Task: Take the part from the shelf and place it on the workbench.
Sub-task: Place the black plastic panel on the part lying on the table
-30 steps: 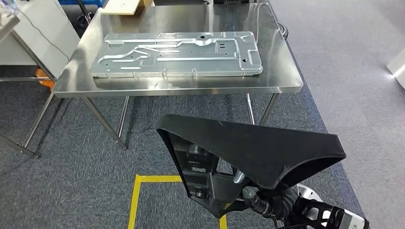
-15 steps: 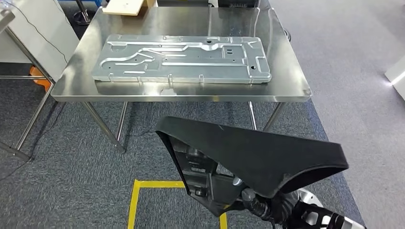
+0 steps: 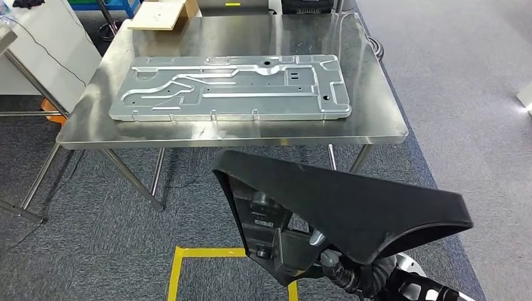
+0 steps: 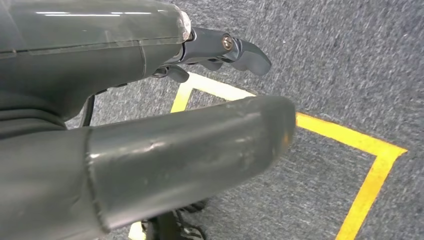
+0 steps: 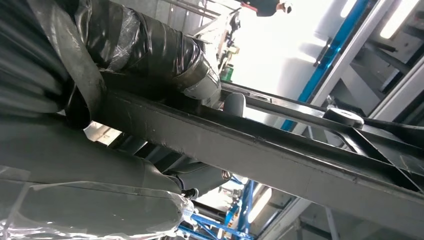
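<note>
The part (image 3: pixel 351 200) is a large black triangular panel with a ribbed underside, held up low in the head view, short of the table. My right hand (image 3: pixel 351 276) grips it from below at its lower edge. In the right wrist view my right hand (image 5: pixel 100 100) wraps around the part's black rim (image 5: pixel 260 150). The steel workbench (image 3: pixel 251 37) stands ahead, beyond the part. My left hand (image 4: pixel 150 100) hangs over the carpet, thumb and dark fingers apart with nothing between them.
A long silver stamped metal plate (image 3: pixel 232 88) lies across the workbench's middle, with a wooden board (image 3: pixel 157 15) at its far left corner. Yellow floor tape (image 3: pixel 188 257) marks a square on the grey carpet below me. A white cabinet (image 3: pixel 37 50) stands to the left.
The whole view has shifted, so the camera moved; the workbench now sits a little lower and more centred. The black part stays held in my right hand.
</note>
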